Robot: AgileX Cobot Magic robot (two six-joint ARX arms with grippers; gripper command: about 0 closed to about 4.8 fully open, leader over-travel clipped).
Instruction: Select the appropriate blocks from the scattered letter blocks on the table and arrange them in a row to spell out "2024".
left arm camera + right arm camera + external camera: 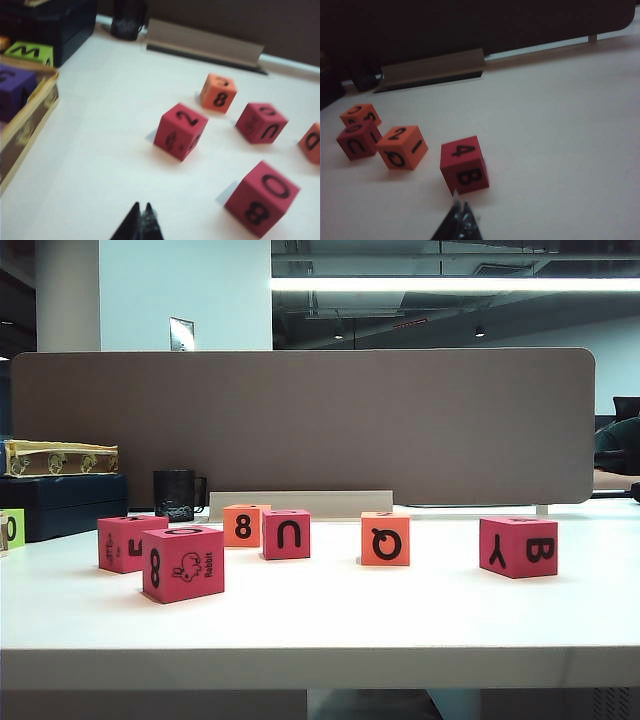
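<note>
Nearest the exterior camera sits a magenta-pink foam cube with a rabbit drawing (183, 562). Both pincers are pressed together, empty: right pincer (460, 206) hovers just short of the magenta-pink foam cube topped 4 (464, 164); left pincer (141, 209) trails the magenta-pink foam cube topped 2 (180, 131) on the white surface (400, 610).

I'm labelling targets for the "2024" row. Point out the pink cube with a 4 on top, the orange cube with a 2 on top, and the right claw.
Pink cube with 4 (464, 165): right wrist view, front face.
Orange cube with 2 (401, 146): right wrist view, upper front corner.
Right claw (460, 206): right wrist view, between the shut tips.
</note>
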